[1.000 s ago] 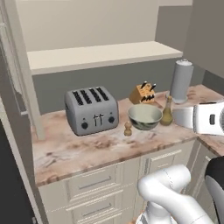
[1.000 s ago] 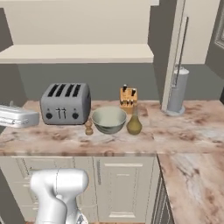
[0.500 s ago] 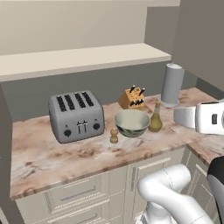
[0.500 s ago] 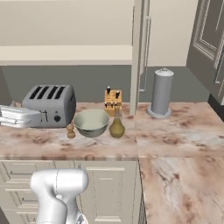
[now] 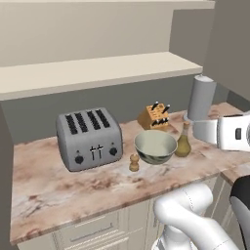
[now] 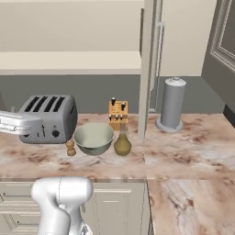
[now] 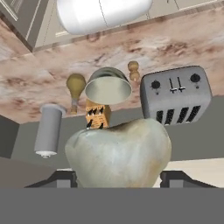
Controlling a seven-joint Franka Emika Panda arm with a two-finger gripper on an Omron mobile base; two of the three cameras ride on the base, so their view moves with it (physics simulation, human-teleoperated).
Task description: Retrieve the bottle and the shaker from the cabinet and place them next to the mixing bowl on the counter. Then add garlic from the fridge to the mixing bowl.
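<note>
In the hand view, which is rolled upside down, a whitish-beige garlic [image 7: 118,153] sits between my gripper [image 7: 118,180] tips, and the gripper is shut on it. Beyond it lies the pinkish marble counter [image 5: 53,188]. The grey-green mixing bowl [image 5: 155,146] [image 6: 93,137] [image 7: 108,87] stands there. The olive glass bottle [image 5: 183,144] [image 6: 122,142] [image 7: 75,85] is close on one side of it. The small brown shaker [image 5: 134,162] [image 6: 70,148] [image 7: 133,68] is close on the other. The cabinet shelf [image 5: 97,73] [image 6: 69,62] runs above. The fridge is out of view.
A grey four-slot toaster [image 5: 89,137] [image 6: 48,118] stands left of the bowl. A wooden knife block [image 5: 155,117] [image 6: 118,112] is behind the bowl, and a grey paper-towel roll [image 5: 201,98] [image 6: 172,104] is to the right. A cream upright panel [image 6: 149,69] with a handle rises to the right of the bottle.
Both base views have swung and drawn nearer to the counter, so the camera has moved. Bowl, bottle, shaker and toaster keep the same arrangement.
</note>
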